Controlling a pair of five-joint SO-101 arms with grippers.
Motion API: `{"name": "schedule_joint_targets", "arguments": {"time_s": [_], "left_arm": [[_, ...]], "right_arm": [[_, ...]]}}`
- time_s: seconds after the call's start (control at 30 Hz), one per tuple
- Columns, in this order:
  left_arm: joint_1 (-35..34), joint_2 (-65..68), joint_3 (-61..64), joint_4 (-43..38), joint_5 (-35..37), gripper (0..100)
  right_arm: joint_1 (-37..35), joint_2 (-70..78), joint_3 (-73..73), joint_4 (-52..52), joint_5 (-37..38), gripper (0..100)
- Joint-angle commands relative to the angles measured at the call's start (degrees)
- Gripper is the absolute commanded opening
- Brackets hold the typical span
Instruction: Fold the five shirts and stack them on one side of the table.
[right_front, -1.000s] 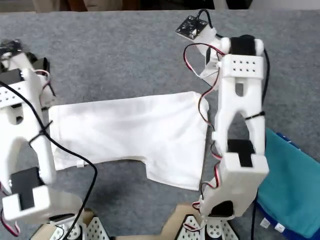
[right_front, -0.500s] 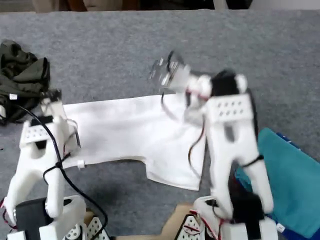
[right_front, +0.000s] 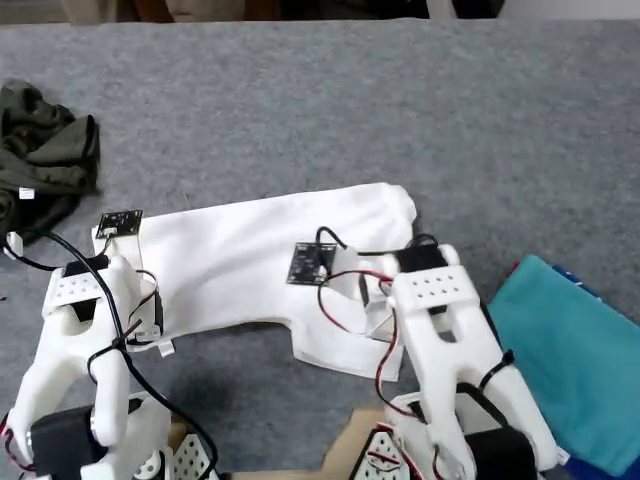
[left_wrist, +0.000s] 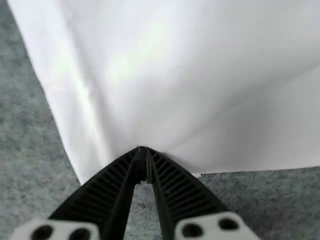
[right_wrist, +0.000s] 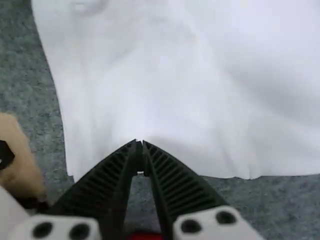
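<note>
The white shirt (right_front: 250, 255) lay spread at mid-table. The left gripper (left_wrist: 142, 151) was resting shut and empty on it by its near edge, and the right gripper (right_wrist: 138, 145) was closed and empty over it near that edge farther along.

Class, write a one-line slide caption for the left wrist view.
Left tool shut, empty, its tips at an edge of the white shirt spread on the grey table.
</note>
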Motion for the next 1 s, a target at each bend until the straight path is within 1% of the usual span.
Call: {"name": "schedule_joint_targets", "arguments": {"time_s": [0.0,0.13,0.23,0.37,0.5,0.6,0.73,0.83,0.97], "left_arm": [[-1.1,-0.2,-0.3,0.1,-0.3,2],[-1.1,-0.5,-2.8,0.6,-0.2,2],[-1.1,-0.7,-4.5,0.8,-0.1,2],[-1.1,-0.5,-9.0,5.1,-0.1,2],[-4.1,-0.2,-16.7,9.3,-0.1,2],[-6.6,-0.1,-22.1,11.4,-0.4,2],[-6.9,0.0,-24.7,11.4,-0.4,2],[-6.9,0.0,-24.1,11.4,-0.4,2],[-7.3,0.0,-17.8,6.8,-0.4,2]], "right_arm": [[3.4,3.3,0.1,-3.9,1.6,0.9],[6.6,10.2,0.1,-8.5,2.7,0.7],[8.0,14.5,-0.2,-9.7,4.1,0.5],[8.2,14.8,-2.2,-8.3,4.1,0.5],[8.9,14.5,-3.3,-7.5,4.2,0.5],[9.0,11.0,-5.1,-4.6,4.2,0.5],[7.5,1.5,-8.9,1.2,4.3,0.5],[5.1,-6.6,-11.3,7.0,4.3,0.9],[-1.5,-15.3,-11.3,15.6,4.3,1.0]]}}
